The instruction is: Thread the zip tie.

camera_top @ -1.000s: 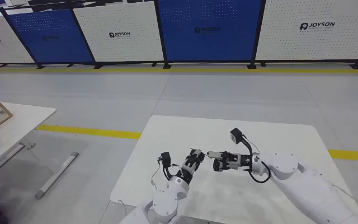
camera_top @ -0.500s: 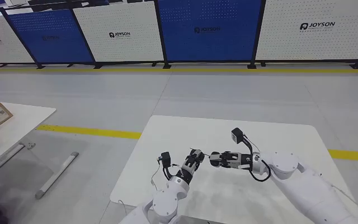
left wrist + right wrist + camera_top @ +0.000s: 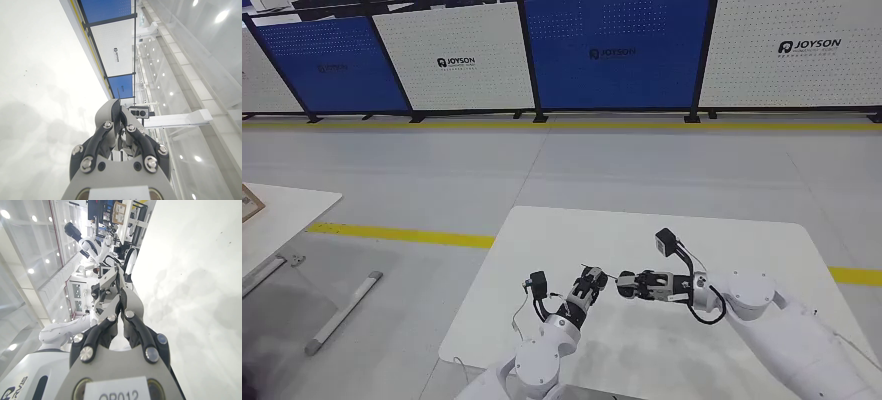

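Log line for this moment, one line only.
step: threading | left gripper: shut on zip tie, tail poking out | right gripper: shut, tip-to-tip with left | both over table

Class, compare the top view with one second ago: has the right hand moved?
No. The right hand has only closed its gripper, and the left hand also kept its place over the table.
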Available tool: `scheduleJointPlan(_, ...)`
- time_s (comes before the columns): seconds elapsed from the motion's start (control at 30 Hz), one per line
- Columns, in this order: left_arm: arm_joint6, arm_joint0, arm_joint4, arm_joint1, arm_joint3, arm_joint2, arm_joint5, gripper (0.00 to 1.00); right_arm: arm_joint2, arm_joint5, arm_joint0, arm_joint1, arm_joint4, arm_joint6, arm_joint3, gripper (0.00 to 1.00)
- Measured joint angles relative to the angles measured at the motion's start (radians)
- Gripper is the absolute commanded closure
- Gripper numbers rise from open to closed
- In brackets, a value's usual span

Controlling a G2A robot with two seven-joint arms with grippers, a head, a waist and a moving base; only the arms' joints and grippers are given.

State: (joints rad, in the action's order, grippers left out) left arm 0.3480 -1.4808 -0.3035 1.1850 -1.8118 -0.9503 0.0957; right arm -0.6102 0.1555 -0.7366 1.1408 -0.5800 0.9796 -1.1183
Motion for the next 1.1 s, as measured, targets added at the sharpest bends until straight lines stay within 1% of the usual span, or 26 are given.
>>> scheduleJointPlan(0.27, 0.000, 0.000, 0.000, 0.000, 0.000, 0.000, 0.000, 0.00, -0.022, -0.012, -0.008, 0.003, 0.019, 0.026, -0.009, 1.00)
scheduleJointPlan(0.53, 0.000, 0.000, 0.000, 0.000, 0.000, 0.000, 0.000, 0.00, -0.021, -0.012, -0.008, 0.003, 0.018, 0.025, -0.008, 1.00)
scheduleJointPlan(0.63, 0.000, 0.000, 0.000, 0.000, 0.000, 0.000, -0.001, 0.00, -0.029, -0.001, -0.024, 0.003, 0.007, 0.035, -0.026, 1.00)
scheduleJointPlan(0.67, -0.002, -0.001, -0.006, 0.001, 0.001, -0.002, -0.013, 0.00, -0.037, 0.005, -0.030, 0.001, 0.004, 0.047, -0.029, 1.00)
scheduleJointPlan(0.73, -0.009, -0.003, -0.025, 0.004, 0.005, -0.012, -0.052, 0.00, -0.049, 0.006, -0.036, -0.001, 0.010, 0.053, -0.031, 1.00)
scheduleJointPlan(0.77, -0.017, -0.006, -0.036, 0.004, 0.005, -0.021, -0.080, 0.00, -0.055, 0.004, -0.039, -0.002, 0.016, 0.055, -0.034, 1.00)
scheduleJointPlan(0.83, -0.062, -0.011, -0.040, 0.002, 0.005, -0.036, -0.114, 0.00, -0.068, 0.004, -0.044, -0.005, 0.019, 0.066, -0.038, 1.00)
scheduleJointPlan(0.87, -0.113, -0.014, -0.036, -0.003, 0.008, -0.048, -0.124, 0.00, -0.078, 0.005, -0.047, -0.008, 0.019, 0.075, -0.039, 1.00)
scheduleJointPlan(0.97, -0.233, -0.021, 0.010, -0.017, 0.025, -0.089, -0.131, 0.00, -0.098, 0.001, -0.055, -0.013, 0.020, 0.091, -0.043, 1.00)
scheduleJointPlan(1.03, -0.258, -0.023, 0.038, -0.020, 0.032, -0.099, -0.131, 0.00, -0.100, 0.000, -0.055, -0.013, 0.020, 0.092, -0.044, 1.00)
scheduleJointPlan(1.1, -0.257, -0.023, 0.035, -0.020, 0.033, -0.098, -0.131, 0.00, -0.100, 0.000, -0.055, -0.013, 0.020, 0.092, -0.044, 1.00)
